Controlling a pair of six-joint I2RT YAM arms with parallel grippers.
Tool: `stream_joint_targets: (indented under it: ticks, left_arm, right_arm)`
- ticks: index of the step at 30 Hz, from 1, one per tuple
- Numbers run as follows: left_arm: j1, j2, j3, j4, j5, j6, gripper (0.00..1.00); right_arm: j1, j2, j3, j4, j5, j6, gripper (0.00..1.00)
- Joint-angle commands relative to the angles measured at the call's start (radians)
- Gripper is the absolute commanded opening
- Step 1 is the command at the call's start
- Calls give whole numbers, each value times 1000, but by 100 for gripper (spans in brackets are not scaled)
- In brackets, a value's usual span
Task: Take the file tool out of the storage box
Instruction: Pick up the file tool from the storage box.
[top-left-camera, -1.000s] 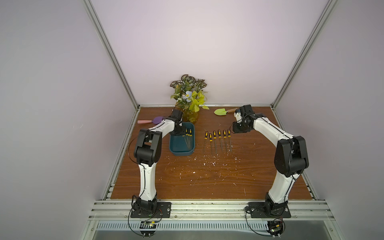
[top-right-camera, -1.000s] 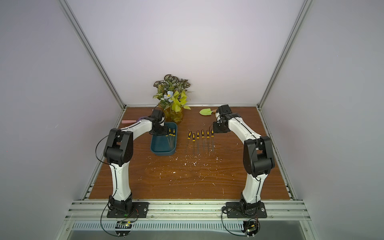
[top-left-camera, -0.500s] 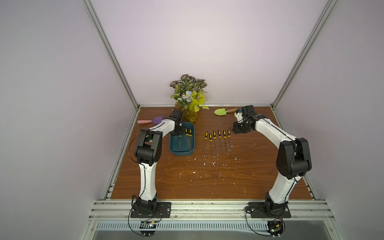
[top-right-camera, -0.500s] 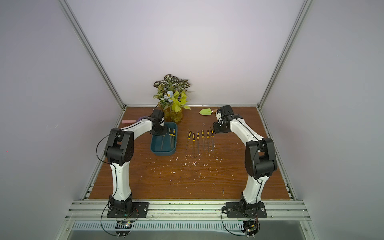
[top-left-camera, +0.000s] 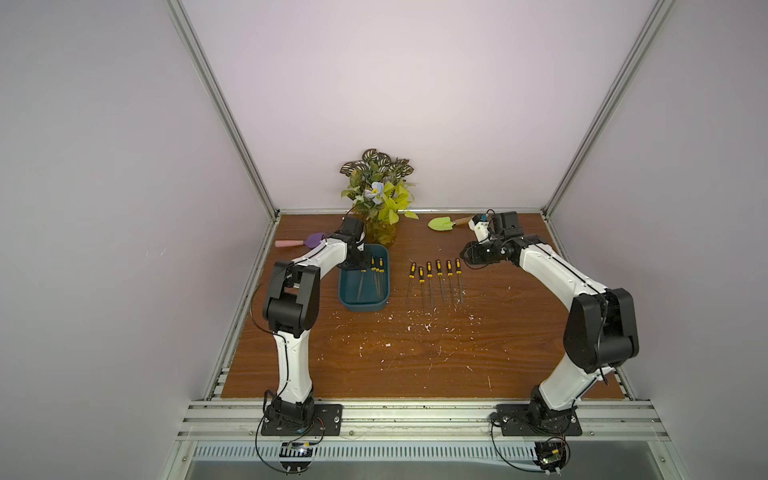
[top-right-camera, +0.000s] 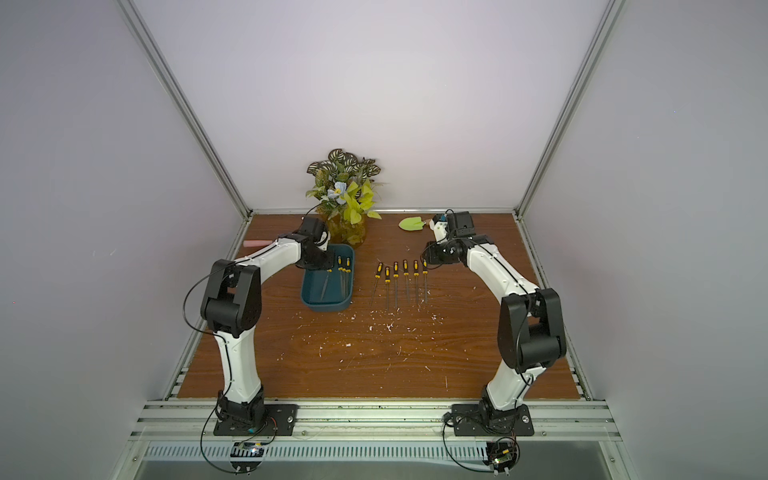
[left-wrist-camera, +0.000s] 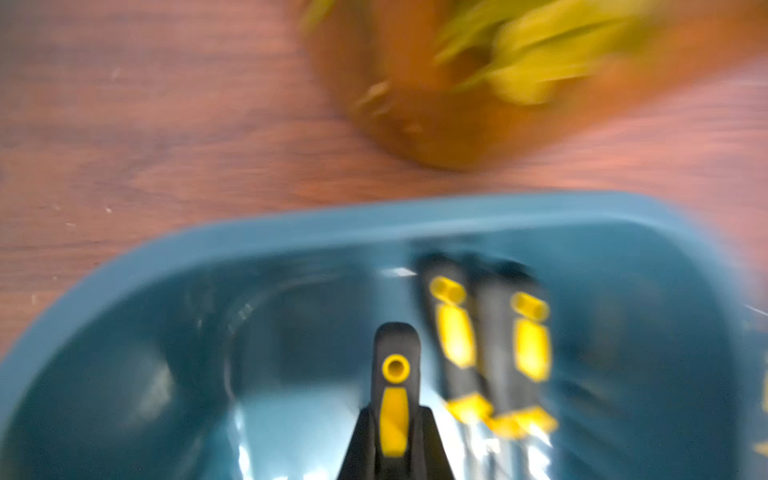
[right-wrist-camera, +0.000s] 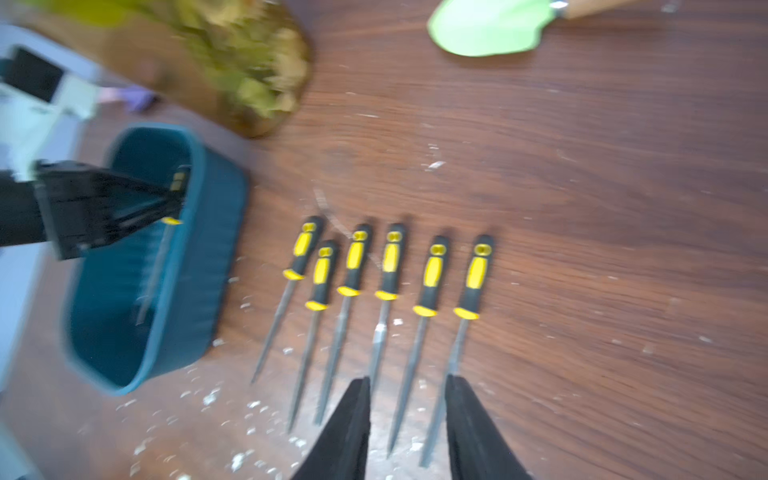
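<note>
Tapering grey black-and-yellow-handled file tool (left-wrist-camera: 394, 401) inside rounded dark-teal storage box (left-wrist-camera: 291, 226)

From my station both top views come through sharp, bright and evenly lit, the far wall (top-left-camera: 395, 104) palest and only faint shadows on the table (top-left-camera: 415, 353), while both wrist feeds smear with motion blur, the vase (left-wrist-camera: 436, 124) worst, and what looks like glare streaks the storage box (left-wrist-camera: 291, 226) floor.

Glossy plastic storage box (left-wrist-camera: 291, 226), matt black-yellow grip on file tool (left-wrist-camera: 394, 399), scuffed wood-grain table (right-wrist-camera: 582, 208)
</note>
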Motion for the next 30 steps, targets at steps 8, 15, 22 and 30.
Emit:
stream_joint_targets:
  ticks: [8, 15, 22, 30]
  left_arm:
    - [25, -162, -54, 242, 692, -82, 0]
    - [34, -201, -151, 594, 931, -323, 0]
    - [35, -222, -194, 693, 971, -398, 0]
    - [34, -226, -260, 896, 1001, -541, 0]
  right_arm:
    - [14, -25, -437, 1478, -715, 782, 47]
    - [112, 181, -445, 1998, -694, 1127, 43]
    - [196, 161, -381, 1606, -608, 823, 46]
    - [232, 271, -287, 1726, -604, 935, 48]
